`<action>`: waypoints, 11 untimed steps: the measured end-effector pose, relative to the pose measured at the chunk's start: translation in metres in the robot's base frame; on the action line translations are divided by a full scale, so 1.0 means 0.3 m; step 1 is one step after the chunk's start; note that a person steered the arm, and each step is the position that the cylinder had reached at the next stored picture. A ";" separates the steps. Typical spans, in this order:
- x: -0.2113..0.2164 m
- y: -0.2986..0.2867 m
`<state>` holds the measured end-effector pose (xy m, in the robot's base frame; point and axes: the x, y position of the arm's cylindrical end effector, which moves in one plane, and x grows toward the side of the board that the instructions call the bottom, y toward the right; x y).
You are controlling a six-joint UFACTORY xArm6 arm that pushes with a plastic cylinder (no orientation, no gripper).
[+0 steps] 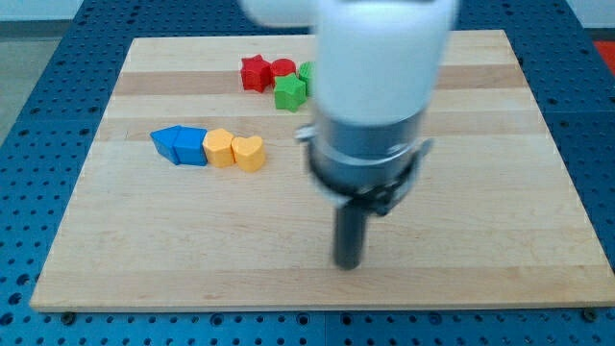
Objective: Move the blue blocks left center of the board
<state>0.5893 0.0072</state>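
Note:
Two blue blocks sit side by side at the board's left center: a blue block (167, 142) on the left and a blue block (191, 147) touching it on the right. My tip (347, 264) is low in the middle of the board, well to the right of and below the blue blocks, touching none. The arm's white and dark body hides part of the board's upper middle.
A yellow block (220, 148) touches the right blue block, with a yellow heart-shaped block (249, 153) next to it. At the top stand a red star block (255, 73), a red block (282, 68), a green star block (290, 92) and a partly hidden green block (307, 73). The wooden board (480, 192) lies on a blue pegboard.

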 end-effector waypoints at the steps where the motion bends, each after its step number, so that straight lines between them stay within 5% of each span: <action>1: 0.058 -0.165; 5: -0.333 -0.556; 11: -0.562 -0.403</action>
